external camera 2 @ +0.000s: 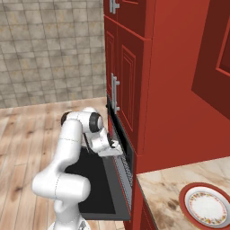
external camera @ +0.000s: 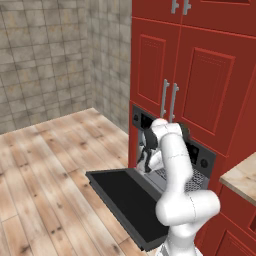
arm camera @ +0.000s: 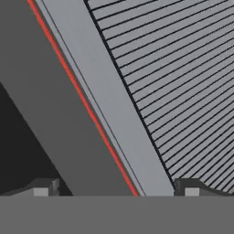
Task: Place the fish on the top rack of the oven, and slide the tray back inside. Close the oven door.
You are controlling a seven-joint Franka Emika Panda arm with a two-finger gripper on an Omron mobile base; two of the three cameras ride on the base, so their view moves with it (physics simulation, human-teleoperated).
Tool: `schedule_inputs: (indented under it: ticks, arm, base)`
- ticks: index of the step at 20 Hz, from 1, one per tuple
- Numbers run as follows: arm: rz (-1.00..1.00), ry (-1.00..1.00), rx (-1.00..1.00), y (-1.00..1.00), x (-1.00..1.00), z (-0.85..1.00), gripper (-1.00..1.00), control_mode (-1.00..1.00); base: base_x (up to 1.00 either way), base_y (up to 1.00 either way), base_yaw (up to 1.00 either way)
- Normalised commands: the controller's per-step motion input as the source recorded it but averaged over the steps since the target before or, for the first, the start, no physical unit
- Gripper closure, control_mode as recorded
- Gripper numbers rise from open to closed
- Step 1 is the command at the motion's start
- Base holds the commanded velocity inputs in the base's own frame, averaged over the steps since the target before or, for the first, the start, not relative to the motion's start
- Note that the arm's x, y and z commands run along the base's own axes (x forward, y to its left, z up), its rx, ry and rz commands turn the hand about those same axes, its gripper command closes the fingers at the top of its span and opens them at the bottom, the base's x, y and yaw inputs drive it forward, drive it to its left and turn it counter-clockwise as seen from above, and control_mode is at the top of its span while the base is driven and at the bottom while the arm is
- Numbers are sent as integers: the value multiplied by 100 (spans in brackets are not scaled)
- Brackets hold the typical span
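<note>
Silver-grey wire rack (arm camera: 183,77) fills the frame's upper right; the gripper (arm camera: 116,188), jaws wide and empty, probably must push it inside next.

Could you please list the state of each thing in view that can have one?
oven door: open, folded down flat.
top rack: bare where it shows, no fish on that part.
end effector: open, empty, at the rack's front edge.
red cabinets: doors closed.
plate: empty, on the counter.

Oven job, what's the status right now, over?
Gripper open, empty, at the oven mouth. Door down flat, rack close ahead. Fish not spotted. Nothing in the way.
</note>
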Motion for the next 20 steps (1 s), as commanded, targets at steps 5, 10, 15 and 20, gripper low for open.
schedule_inputs:
  ticks: [5,10,15,20]
  arm:
    - [20,-33,-29,98,-81,11,-100,-100]
    - [15,-27,-31,96,-80,48,-100,-100]
    - [3,-26,-14,42,-47,100,-100,-100]
    - [0,-21,-6,12,-29,100,-100,-100]
  base:
    - [0,0,0]
    - [0,0,0]
    - [0,0,0]
    - [0,0,0]
